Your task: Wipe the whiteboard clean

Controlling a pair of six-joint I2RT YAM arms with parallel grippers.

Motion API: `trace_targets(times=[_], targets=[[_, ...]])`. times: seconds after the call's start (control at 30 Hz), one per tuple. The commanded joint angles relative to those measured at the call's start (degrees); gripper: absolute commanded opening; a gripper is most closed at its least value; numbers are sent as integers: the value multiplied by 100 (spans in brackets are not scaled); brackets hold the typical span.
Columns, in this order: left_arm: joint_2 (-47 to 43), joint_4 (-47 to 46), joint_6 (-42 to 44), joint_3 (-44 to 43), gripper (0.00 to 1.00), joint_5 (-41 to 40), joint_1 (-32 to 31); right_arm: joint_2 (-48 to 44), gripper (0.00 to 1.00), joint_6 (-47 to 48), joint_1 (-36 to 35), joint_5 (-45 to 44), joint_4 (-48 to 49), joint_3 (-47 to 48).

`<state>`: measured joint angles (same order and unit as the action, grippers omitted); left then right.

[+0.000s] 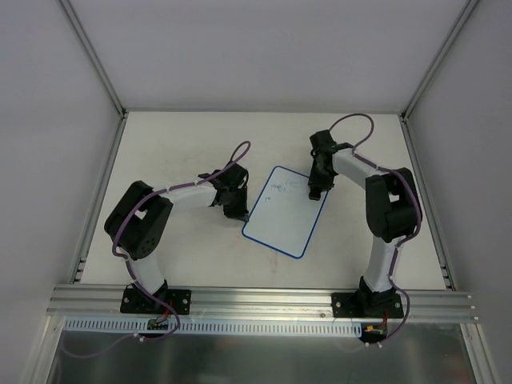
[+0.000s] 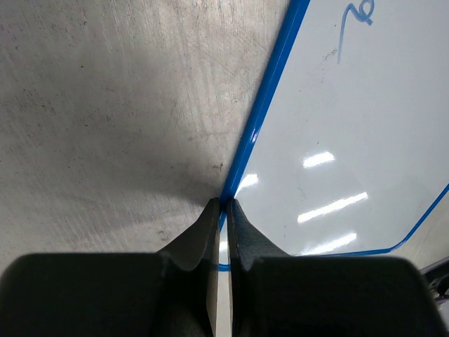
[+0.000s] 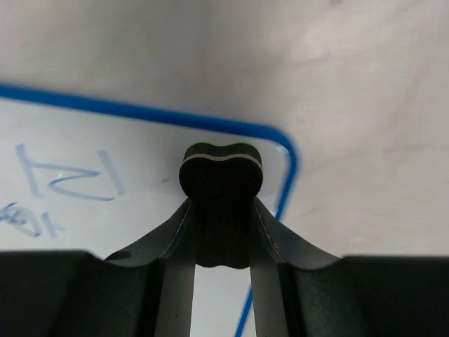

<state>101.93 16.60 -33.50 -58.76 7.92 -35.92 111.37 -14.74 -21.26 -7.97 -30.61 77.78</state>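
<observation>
The whiteboard (image 1: pixel 284 220), white with a thin blue rim, lies flat and tilted at the middle of the table. Faint blue handwritten marks (image 1: pixel 280 188) sit near its far end. My left gripper (image 1: pixel 238 210) is shut, its tips (image 2: pixel 226 203) down on the board's left blue rim (image 2: pixel 263 105). One blue mark (image 2: pixel 358 14) shows at the top of that view. My right gripper (image 1: pixel 316 190) is shut on a black eraser block (image 3: pixel 222 175) with a pale stripe, over the board's far right corner (image 3: pixel 284 151). Blue writing (image 3: pixel 66 175) lies left of the eraser.
The scuffed pale table (image 1: pixel 184 152) is bounded by aluminium rails on the left (image 1: pixel 100 200) and right (image 1: pixel 424 200) and a slotted bar at the front (image 1: pixel 264 300). White walls stand behind and to both sides.
</observation>
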Motion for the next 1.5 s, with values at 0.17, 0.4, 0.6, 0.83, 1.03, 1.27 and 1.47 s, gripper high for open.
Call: trace_targets(times=[0.17, 0.4, 0.6, 0.83, 1.03, 1.27, 1.47], targets=[[459, 1003, 194, 462, 0, -625, 33, -204, 0, 77, 491, -540, -912, -70], [442, 1003, 203, 515, 0, -590, 33, 463, 0, 244, 193, -3, -912, 773], [372, 1003, 194, 585, 0, -643, 24, 1237, 0, 314, -317, 260, -1113, 1773], [345, 1003, 212, 620, 0, -643, 24, 2169, 0, 735, -1151, 655, -1421, 3188], [310, 994, 212, 647, 0, -660, 24, 2626, 0, 1052, -1583, 973, -1509, 3894], [319, 994, 238, 656, 0, -669, 24, 2390, 0, 1176, -1356, 253, -1571, 3745], [292, 994, 256, 699, 0, -660, 24, 2021, 0, 719, -381, 32, -1571, 2972]])
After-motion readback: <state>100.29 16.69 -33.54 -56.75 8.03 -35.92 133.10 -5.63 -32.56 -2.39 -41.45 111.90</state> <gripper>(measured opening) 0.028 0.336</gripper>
